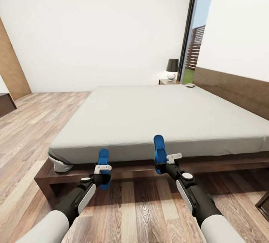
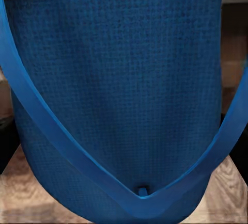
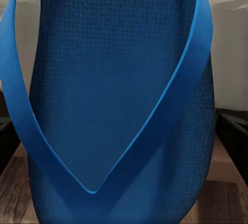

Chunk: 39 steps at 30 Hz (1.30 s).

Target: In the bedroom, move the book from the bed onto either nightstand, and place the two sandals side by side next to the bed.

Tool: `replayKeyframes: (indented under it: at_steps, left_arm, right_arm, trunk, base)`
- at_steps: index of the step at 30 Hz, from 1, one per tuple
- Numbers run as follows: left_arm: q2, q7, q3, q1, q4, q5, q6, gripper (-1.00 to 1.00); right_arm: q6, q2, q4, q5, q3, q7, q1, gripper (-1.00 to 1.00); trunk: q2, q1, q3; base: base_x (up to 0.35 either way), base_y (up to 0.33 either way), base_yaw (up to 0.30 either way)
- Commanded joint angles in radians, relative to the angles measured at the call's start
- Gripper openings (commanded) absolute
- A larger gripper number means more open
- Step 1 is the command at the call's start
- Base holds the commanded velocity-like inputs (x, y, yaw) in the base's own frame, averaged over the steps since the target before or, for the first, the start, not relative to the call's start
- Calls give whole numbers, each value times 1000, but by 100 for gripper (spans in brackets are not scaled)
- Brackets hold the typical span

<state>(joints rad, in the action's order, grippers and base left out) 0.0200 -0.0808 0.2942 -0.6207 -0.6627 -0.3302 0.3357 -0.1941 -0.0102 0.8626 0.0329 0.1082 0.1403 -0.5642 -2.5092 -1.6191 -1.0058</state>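
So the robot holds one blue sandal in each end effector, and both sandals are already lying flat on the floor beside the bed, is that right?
Not quite. Each end effector does hold a blue sandal, left and right, but the head view shows both sandals lifted in the air in front of the bed, standing roughly upright, not lying on the floor.

A blue sandal (image 2: 119,79) sits close up, its textured sole facing the camera. Its straps meet in a V. Wood floor (image 2: 230,193) shows beneath.
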Motion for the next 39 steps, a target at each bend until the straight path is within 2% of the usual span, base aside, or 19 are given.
replayKeyframes:
  at_steps: [1, 8, 14, 19, 39]
  left_arm:
    - [-1, -8, 7, -1, -11, -9, 32, -100]
    - [5, -8, 8, -1, -4, -12, 53, -100]
    - [2, -8, 8, 1, 17, -12, 80, -100]
    - [-2, -8, 10, 4, 41, -9, 124, -100]
    - [-2, -8, 2, 6, 62, -13, 151, -100]
  right_arm:
    - [-5, 0, 0, 5, 0, 5, 0, -100]
    - [-5, 1, -41, 8, 1, 7, 18, -100]
    - [-4, 37, -149, 8, 4, 10, 25, -100]
    - [-4, 40, -188, 7, 5, 10, 25, -100]
    - [-4, 41, -197, 6, 5, 9, 25, -100]
  trunk:
    - [-1, 0, -5]
    - [-2, -3, -32]
    - [-4, -6, -55]
    - [-5, -8, -75]
    - [-10, -17, -152]
  base:
    - [0, 0, 0]
    - [0, 0, 0]
    - [0, 0, 0]
    - [0, 0, 0]
    - [0, 0, 0]
